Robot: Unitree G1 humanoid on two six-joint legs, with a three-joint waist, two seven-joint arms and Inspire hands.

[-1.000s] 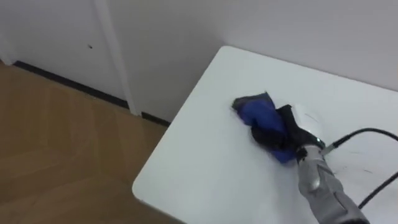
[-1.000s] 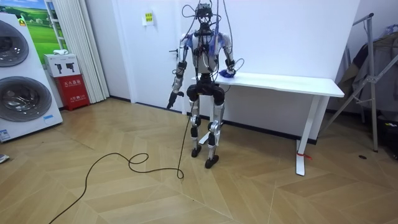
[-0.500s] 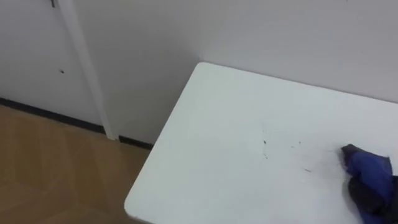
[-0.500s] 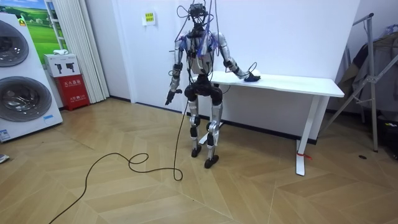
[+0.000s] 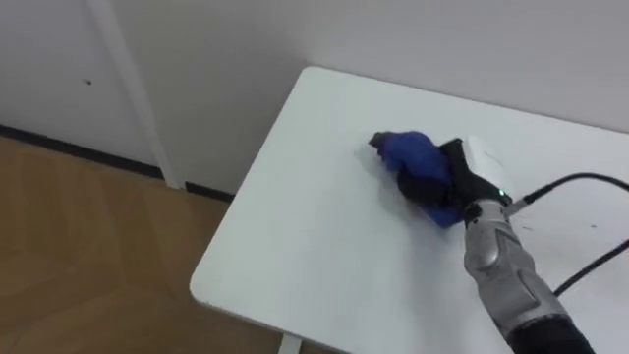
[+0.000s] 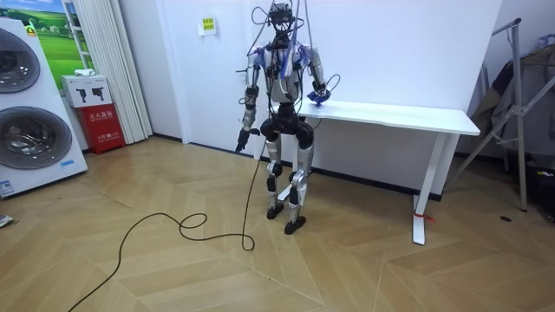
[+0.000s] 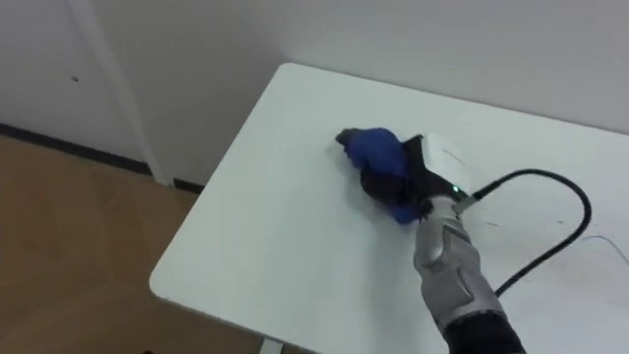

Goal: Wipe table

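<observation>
A crumpled blue cloth (image 5: pixel 406 155) (image 7: pixel 371 147) lies on the white table (image 5: pixel 314 226) (image 7: pixel 265 226) near its left end. My right hand (image 5: pixel 450 187) (image 7: pixel 408 179) comes in from the lower right and rests on the cloth's right side, its dark fingers curled into the folds. In the room view I stand at the table's (image 6: pixel 416 114) left end, right arm stretched over the top to the cloth (image 6: pixel 320 100). My left hand (image 6: pixel 240 139) hangs by my hip, away from the table.
The table's left edge and front corner (image 5: pixel 201 285) drop to wooden floor (image 5: pixel 88 226). A white wall (image 5: pixel 393 39) runs right behind the table. Washing machines (image 6: pixel 26 113) and a red box (image 6: pixel 102 126) stand far on the room view's left.
Half a second ago my right arm had swept the cloth away toward the table's right; now it has brought the cloth back near the left end. The head camera shifted too.
</observation>
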